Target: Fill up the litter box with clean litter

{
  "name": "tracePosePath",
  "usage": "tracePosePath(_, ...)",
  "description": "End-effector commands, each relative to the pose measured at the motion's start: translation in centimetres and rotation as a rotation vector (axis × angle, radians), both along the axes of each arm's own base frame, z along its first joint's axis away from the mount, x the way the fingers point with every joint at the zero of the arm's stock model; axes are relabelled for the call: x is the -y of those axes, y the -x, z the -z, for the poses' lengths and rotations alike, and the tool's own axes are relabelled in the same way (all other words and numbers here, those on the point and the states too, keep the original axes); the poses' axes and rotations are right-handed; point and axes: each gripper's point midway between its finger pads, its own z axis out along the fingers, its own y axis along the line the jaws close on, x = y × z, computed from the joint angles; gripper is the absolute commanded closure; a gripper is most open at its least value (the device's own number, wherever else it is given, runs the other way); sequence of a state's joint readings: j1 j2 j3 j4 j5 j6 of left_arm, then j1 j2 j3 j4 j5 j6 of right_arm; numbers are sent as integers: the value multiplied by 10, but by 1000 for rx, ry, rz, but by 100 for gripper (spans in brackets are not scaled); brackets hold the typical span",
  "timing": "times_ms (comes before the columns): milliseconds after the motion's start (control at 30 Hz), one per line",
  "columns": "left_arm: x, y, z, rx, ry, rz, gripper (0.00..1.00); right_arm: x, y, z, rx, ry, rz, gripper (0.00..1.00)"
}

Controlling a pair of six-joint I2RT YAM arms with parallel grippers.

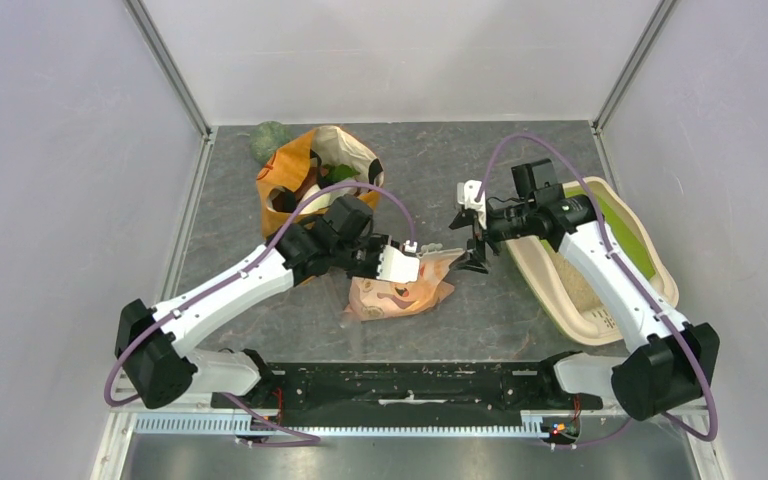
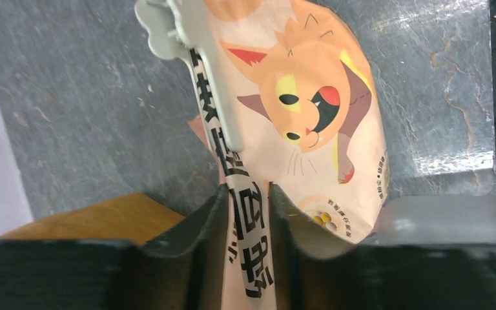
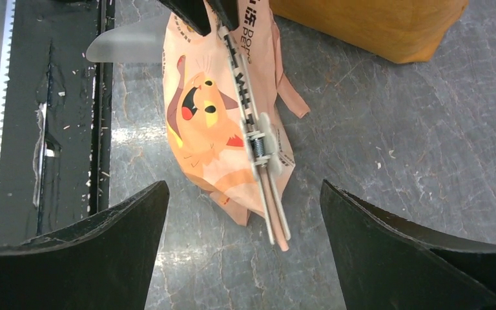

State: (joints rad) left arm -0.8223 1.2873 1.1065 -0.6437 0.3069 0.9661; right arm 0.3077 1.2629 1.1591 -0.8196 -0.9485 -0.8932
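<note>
**Left jaws pinch the bag top; right jaws spread**

The left gripper (image 2: 247, 194) is pressed onto the folded top strip of the peach, cat-printed litter bag (image 2: 310, 97). It grips just beside a grey clip (image 2: 216, 97) clamped along that strip. The right gripper (image 3: 244, 187) hangs with its fingers wide apart on either side of the clip's free end. The litter box (image 1: 545, 295) lies right of the bag, under the right arm, green showing inside it. An orange shopping bag (image 1: 290, 175) stands far left.
</note>
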Motion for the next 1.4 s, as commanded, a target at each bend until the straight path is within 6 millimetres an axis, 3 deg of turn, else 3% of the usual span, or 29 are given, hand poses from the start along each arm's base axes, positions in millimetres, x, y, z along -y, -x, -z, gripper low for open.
tracePosePath(0, -7, 5, 7, -42, -56, -9, 72, -12, -11, 2, 44, -24, -14, 6)
tracePosePath(67, -6, 8, 9, -46, -51, 2, 79, -19, -14, 7, 50, -28, -26, 9)
tracePosePath(267, -2, 7, -2, -17, -1, 9, 80, -39, -6, 19, 83, -20, -125, 18)
tracePosePath(433, -3, 9, -3, -12, 2, 21, 82, -43, -7, 34, 121, 21, -161, 23)
tracePosePath(533, -4, 11, -1, -11, 0, 31, 88, -42, -10, 44, 145, 44, -163, 32)
tracePosePath(633, -4, 11, 0, -13, -2, 32, 97, -41, -12, 45, 156, 50, -158, 48)
tracePosePath(767, -3, 11, -1, -13, 0, 37, 98, -41, -16, 43, 171, 54, -148, 62)
tracePosePath(867, -2, 11, 0, -13, -1, 43, 98, -42, -16, 39, 168, 46, -138, 60)
tracePosePath(933, -2, 11, -1, -10, -1, 45, 98, -43, -15, 35, 163, 36, -137, 43)
tracePosePath(967, -2, 11, 0, -10, -2, 46, 98, -43, -14, 34, 163, 33, -140, 40)
tracePosePath(1367, -2, 11, 1, -8, -3, 53, 98, -47, -13, 26, 159, 18, -149, 71)
